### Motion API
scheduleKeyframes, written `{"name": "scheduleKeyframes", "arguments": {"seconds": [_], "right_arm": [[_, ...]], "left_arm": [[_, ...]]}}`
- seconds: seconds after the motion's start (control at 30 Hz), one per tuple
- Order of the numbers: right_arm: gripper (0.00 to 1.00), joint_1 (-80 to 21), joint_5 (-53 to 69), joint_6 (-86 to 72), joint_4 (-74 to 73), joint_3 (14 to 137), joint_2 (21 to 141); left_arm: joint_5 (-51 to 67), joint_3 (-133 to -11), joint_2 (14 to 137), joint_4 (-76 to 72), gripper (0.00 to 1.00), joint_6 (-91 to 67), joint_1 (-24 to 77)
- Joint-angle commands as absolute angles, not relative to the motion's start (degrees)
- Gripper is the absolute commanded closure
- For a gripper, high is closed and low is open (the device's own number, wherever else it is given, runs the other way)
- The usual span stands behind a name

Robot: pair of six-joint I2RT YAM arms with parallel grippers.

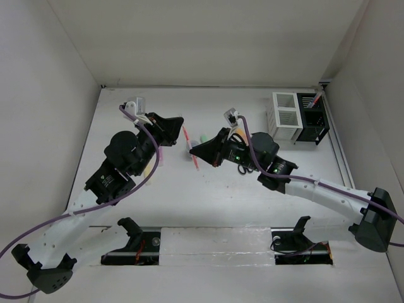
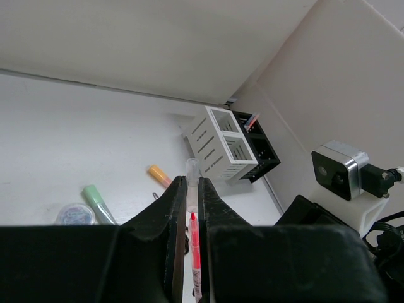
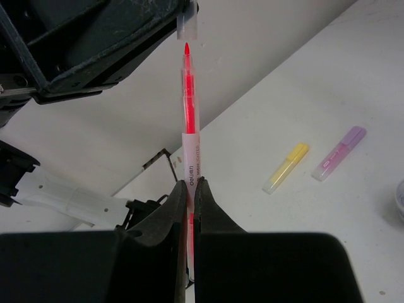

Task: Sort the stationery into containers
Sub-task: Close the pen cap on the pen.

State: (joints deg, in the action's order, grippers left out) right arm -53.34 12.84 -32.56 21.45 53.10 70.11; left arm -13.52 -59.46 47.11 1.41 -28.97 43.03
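Observation:
My right gripper (image 3: 189,183) is shut on a thin orange-red pen (image 3: 189,113) whose bare tip points at a clear cap (image 3: 187,22). That cap (image 2: 192,177) sits pinched in my shut left gripper (image 2: 188,186), a small gap from the pen tip (image 2: 193,218). From above, the pen (image 1: 190,146) spans between the left gripper (image 1: 180,122) and the right gripper (image 1: 196,151) at mid table. The white container (image 1: 284,117) and black container (image 1: 314,118) stand together at the back right, a pen (image 1: 315,99) sticking out of the black one.
Loose on the table lie an orange highlighter (image 2: 159,175), a green highlighter (image 2: 99,203) and a small round roll (image 2: 74,213). A yellow highlighter (image 3: 285,167) and a purple highlighter (image 3: 339,153) lie side by side. White walls enclose the table.

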Motion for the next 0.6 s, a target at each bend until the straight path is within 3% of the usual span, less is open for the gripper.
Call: {"name": "scheduleKeyframes", "arguments": {"seconds": [0.0, 0.57], "right_arm": [[1.00, -53.70, 12.30, -31.55, 23.99, 55.90, 68.64], [1.00, -53.70, 9.85, -31.55, 23.99, 56.51, 68.64]], "left_arm": [[-13.27, -58.80, 46.93, -1.93, 1.00, -29.00, 42.98], [-11.61, -57.66, 46.32, -2.98, 1.00, -29.53, 42.98]]}}
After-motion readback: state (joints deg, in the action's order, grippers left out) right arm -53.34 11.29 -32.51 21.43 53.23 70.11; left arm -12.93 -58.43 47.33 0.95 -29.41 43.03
